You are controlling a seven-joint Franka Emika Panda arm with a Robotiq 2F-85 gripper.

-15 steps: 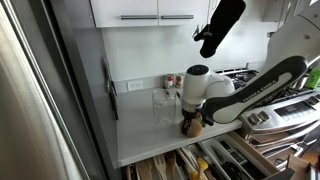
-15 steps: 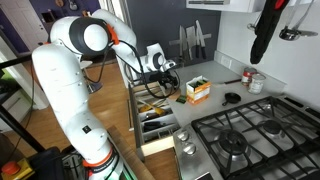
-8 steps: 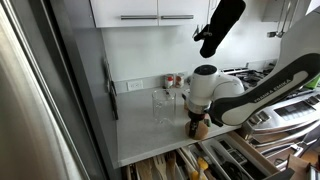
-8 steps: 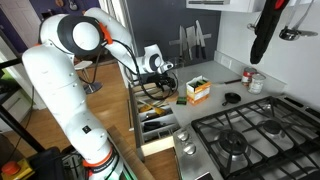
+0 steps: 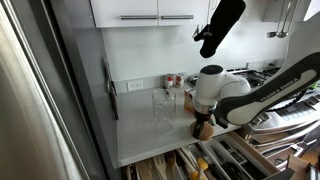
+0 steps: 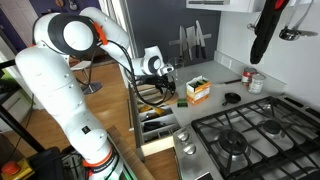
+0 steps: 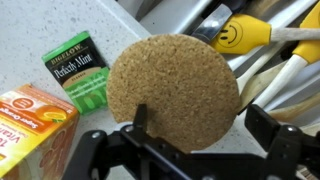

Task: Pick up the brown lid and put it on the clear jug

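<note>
The gripper (image 7: 201, 113) comes in from the bottom of the wrist view with its fingers (image 7: 140, 118) spread apart and open. They are not clamped on anything: one tip shows in front of the brown lid (image 7: 175, 85), and the other stands just off its rim with a gap between. The lid is a round cork disc. It sits flat, face up, directly beneath and between the fingers, filling the middle of that view. The pictures do not show whether its whole underside rests on the white speckled counter (image 7: 60, 25). Just beyond one finger lies an orange carton (image 7: 28, 125), and a little farther on that side a green mint box (image 7: 80, 68) lies flat on the counter. Past the other finger an open drawer (image 7: 285, 75) holds utensils, among them a yellow handle (image 7: 240, 34) with a smiling face. In an exterior view the gripper hangs low over the front edge of the counter. The clear jug (image 5: 162, 107) stands upright, apart from the fingers, farther back toward the wall, its mouth uncovered. Behind it, against the wall, are small red-labelled cans (image 5: 172, 80). Farthest off, in an exterior view, is a gas stove (image 6: 245, 140).
</note>
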